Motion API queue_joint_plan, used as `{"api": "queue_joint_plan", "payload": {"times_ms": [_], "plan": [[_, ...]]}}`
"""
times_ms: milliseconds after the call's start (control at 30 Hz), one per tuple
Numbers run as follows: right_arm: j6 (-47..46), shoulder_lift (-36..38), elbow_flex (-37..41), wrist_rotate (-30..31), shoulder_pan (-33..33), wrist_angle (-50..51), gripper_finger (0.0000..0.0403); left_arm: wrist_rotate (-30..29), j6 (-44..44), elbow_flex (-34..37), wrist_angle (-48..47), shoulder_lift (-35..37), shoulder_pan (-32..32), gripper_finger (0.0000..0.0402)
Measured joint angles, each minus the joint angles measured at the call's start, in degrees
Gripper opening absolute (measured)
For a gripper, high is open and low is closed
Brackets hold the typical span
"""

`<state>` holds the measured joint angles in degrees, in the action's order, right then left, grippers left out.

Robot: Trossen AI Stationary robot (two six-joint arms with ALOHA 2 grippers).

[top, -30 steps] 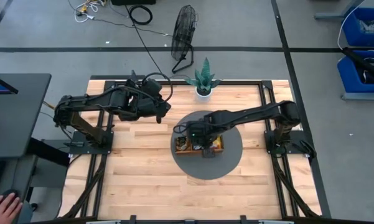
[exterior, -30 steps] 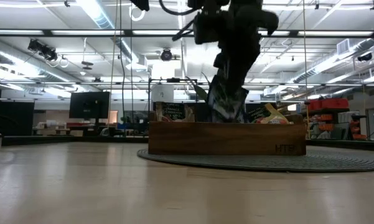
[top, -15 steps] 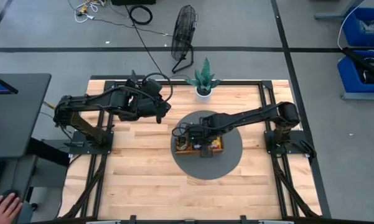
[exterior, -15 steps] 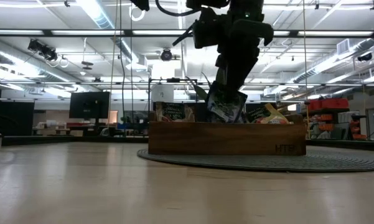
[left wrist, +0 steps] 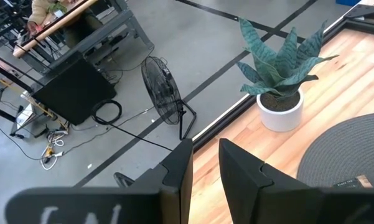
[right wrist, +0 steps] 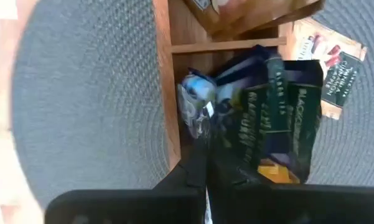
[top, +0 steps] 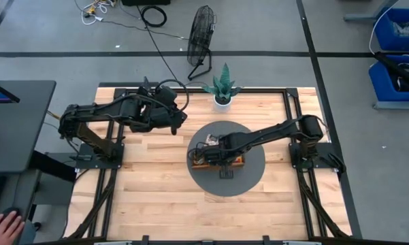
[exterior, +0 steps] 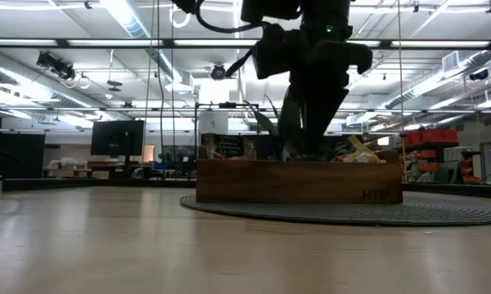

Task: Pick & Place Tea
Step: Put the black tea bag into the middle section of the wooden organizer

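Standing upright in tray point(exterior: 298, 181) (middle compartment): dark sachet point(right wrist: 280, 118).

Right pincer point(top: 211, 151) hidden under its own wrist from above; fingertips lost behind the near wall of the wooden tray point(exterior: 298, 181) at worktop height. Sachets point(right wrist: 271, 118) in the right wrist view smeared, print mostly unreadable, edges overlapping so no count possible; grip on any of them impossible to confirm. Tray compartments in the overhead view too small and too covered by the arm to sort by colour. Left pincer point(left wrist: 204, 163) cut off at the frame's lower edge, only the finger ends visible. Hand point(top: 5, 224) at the lower-left corner of the overhead view cropped, rest of the person out of frame.
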<state>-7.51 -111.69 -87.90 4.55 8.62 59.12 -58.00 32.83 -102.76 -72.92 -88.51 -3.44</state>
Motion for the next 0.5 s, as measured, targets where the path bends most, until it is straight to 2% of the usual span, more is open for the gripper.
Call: {"api": "queue_joint_plan", "payload": {"times_ms": [267,367,500], "plan": [[0.71,-0.6,0.01,-0.74,0.22,-1.09,0.0008,0.19,1.13,0.0,0.25,0.0,0.0,0.0083],[0.92,-0.05,0.02,-0.84,0.24,-0.65,0.0032,0.22,1.14,0.0,0.18,0.0,0.0,0.0083],[0.64,0.62,-0.14,-1.11,0.22,0.63,0.0088,0.24,1.11,0.0,0.1,0.0,0.0,0.0083]]}}
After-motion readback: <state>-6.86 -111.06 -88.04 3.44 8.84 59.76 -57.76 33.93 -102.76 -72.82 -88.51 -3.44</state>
